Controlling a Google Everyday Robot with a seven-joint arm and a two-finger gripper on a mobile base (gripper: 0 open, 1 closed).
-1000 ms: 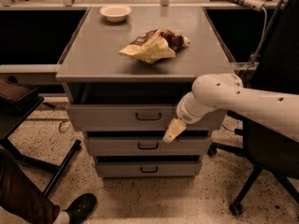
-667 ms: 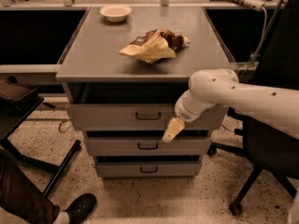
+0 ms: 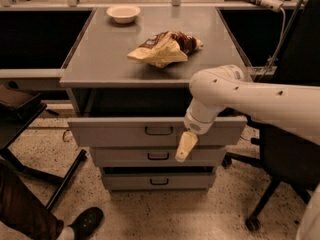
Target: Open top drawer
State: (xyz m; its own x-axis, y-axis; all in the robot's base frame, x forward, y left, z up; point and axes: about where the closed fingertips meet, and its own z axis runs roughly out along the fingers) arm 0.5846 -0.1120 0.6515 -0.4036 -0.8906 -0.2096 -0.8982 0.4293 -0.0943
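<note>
The top drawer (image 3: 115, 132) is the widest grey front of three under the grey tabletop (image 3: 100, 59). It stands a little way out, with a dark gap above it. Its small black bar handle (image 3: 159, 130) is at the middle of the front. My gripper (image 3: 184, 147), cream-coloured, hangs from the white arm (image 3: 235, 91) just right of and below the handle. It overlaps the drawer's lower edge and the middle drawer (image 3: 125, 156). It is not on the handle.
A crumpled chip bag (image 3: 165, 48) and a white bowl (image 3: 123, 13) lie on the tabletop. The bottom drawer (image 3: 130, 181) is shut. An office chair (image 3: 280, 169) stands at the right. A person's shoe (image 3: 86, 221) and a dark table leg (image 3: 62, 181) are at the lower left.
The top drawer front has come a little farther out and lower in view. The arm has shifted slightly left, and the gripper sits a bit lower.
</note>
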